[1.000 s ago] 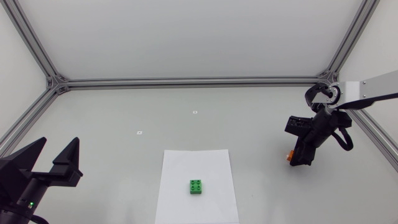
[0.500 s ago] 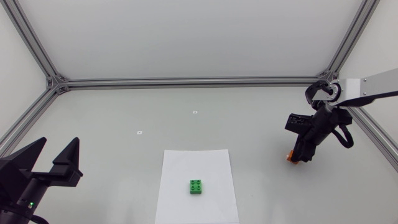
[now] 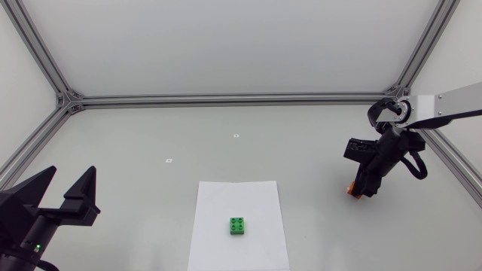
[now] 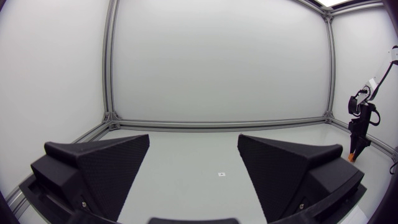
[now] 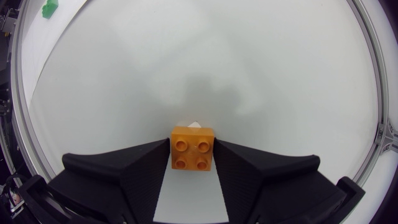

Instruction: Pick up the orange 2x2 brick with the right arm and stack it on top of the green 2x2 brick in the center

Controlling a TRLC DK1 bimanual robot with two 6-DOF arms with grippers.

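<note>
The orange brick sits studs-up between the two fingers of the right end effector, and both black fingers press against its opposite sides, so the end effector is clamped on it. From above, only a small orange corner of the brick shows beside the right end effector, which points down at the right side of the bench. Whether the brick touches the bench surface cannot be told. The right arm comes in from the right edge and bends down at a black joint.

The green brick lies studs-up on a white sheet of paper near the middle front of the bench, well apart from the orange one. In the right wrist view the green brick shows far ahead of the fingers.

The left end effector is at the front left corner, its fingers wide apart with nothing between them.

Two small white markers lie on the bench behind the paper.
</note>
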